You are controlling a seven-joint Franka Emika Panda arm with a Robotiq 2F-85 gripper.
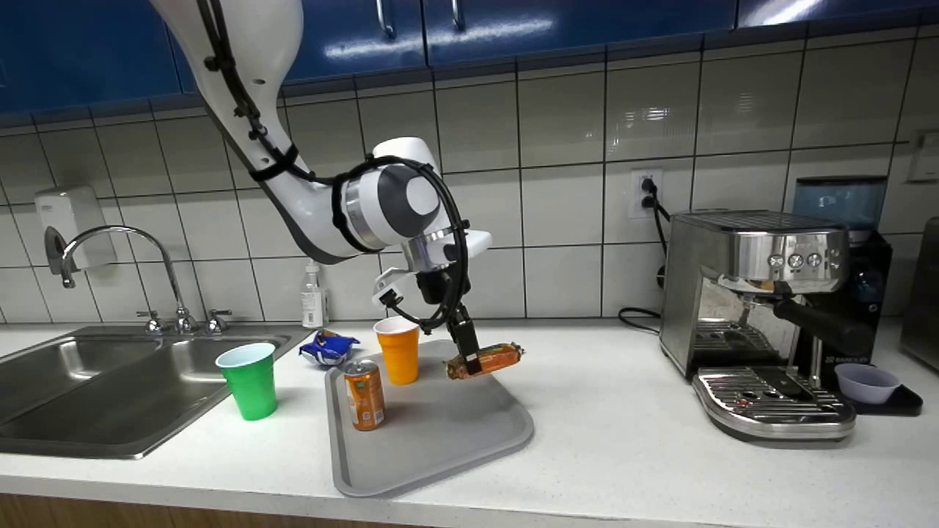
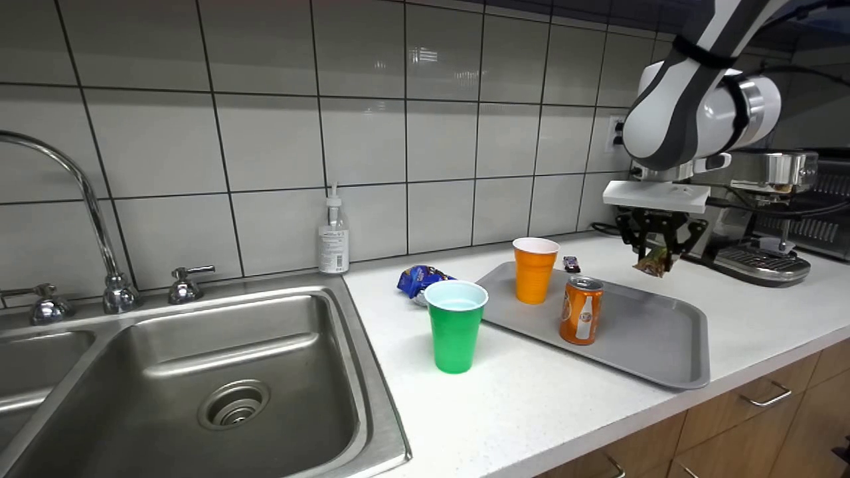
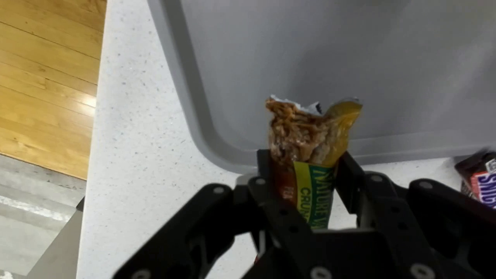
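Note:
My gripper is shut on a wrapped granola bar, with a black finger against each side. Green and yellow lettering shows on the wrapper; the gripper hides the bar's near end in the wrist view. The bar hangs in the air by the edge of a grey tray. On that tray stand an orange cup and an orange can, both upright. A dark Snickers packet lies on the counter beside the tray.
A green cup and a crumpled blue packet are between tray and sink. A pump bottle stands against the tiled wall. On the far side is an espresso machine, with a small bowl next to it.

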